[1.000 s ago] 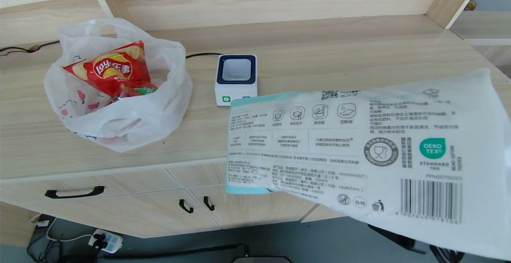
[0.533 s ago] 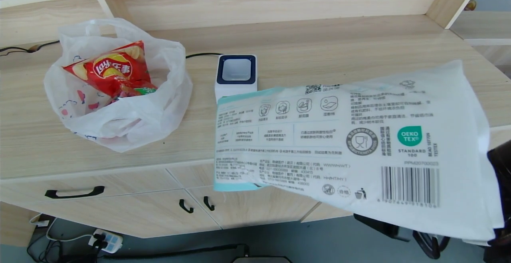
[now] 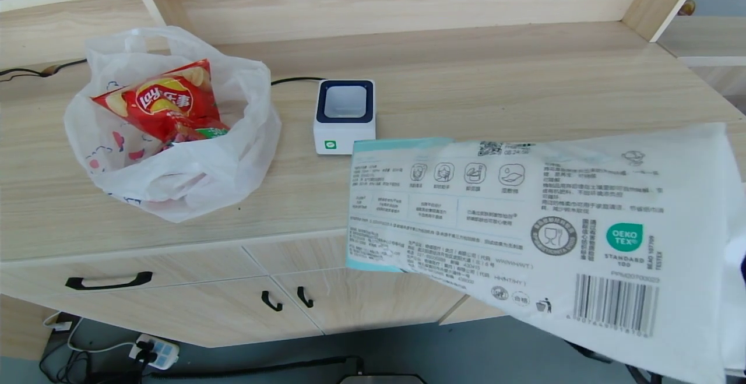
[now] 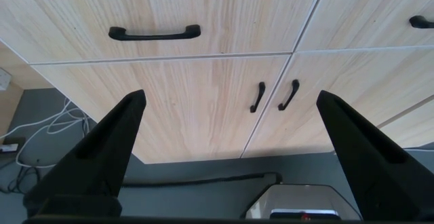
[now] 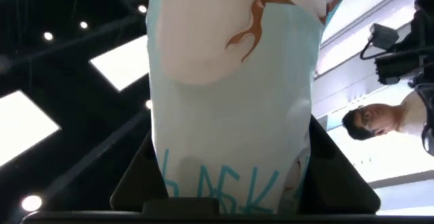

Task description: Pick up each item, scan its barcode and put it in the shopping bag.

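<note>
Head view first: the barcode scanner (image 3: 344, 115) sits on the wooden counter (image 3: 495, 75). The tissue pack (image 3: 524, 226) is up in the air to the right of the scanner and nearer to me. It's tilted, printed back facing up, and its teal end is just beside the scanner's front corner. The shopping bag (image 3: 192, 180) is to the scanner's left with a red bag of chips (image 3: 166, 104) already inside.

Left wrist view: the left gripper (image 4: 230, 95) has its fingers spread wide with nothing between them, held just above the height of the scanner's counter in front of the cabinet doors (image 4: 203, 108) and a drawer handle (image 4: 154, 32).

Right wrist view: the right gripper (image 5: 230, 156) is clamped on the tissue pack (image 5: 230, 81), one finger pressed on each side.
</note>
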